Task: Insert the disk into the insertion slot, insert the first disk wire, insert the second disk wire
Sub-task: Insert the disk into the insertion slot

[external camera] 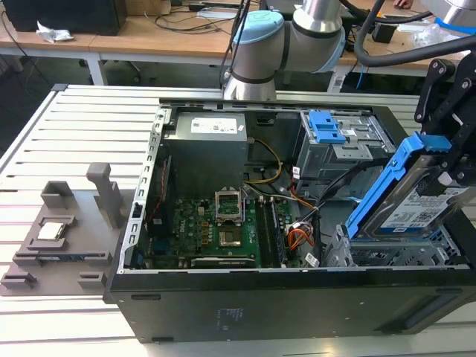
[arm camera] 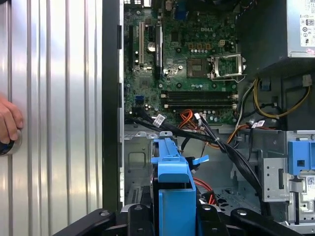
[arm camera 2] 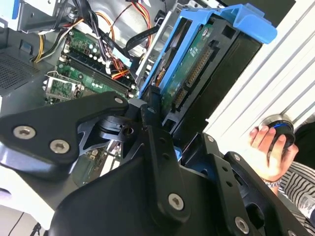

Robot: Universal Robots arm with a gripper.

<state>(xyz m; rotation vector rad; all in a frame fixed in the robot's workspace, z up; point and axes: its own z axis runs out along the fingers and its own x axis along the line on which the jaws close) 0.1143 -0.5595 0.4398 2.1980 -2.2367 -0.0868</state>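
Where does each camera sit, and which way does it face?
Exterior view: off the arm, looking down into the open computer case; the arm and gripper show.
Second wrist view: on the wrist, looking along the gripper at the disk.
First wrist view: on the wrist, looking down past the disk into the case.
Both wrist views share the disk, motherboard and a person's hand.

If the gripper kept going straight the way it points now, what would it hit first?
Probably the insertion slot below, with the disk the gripper holds touching first; depth is unclear.
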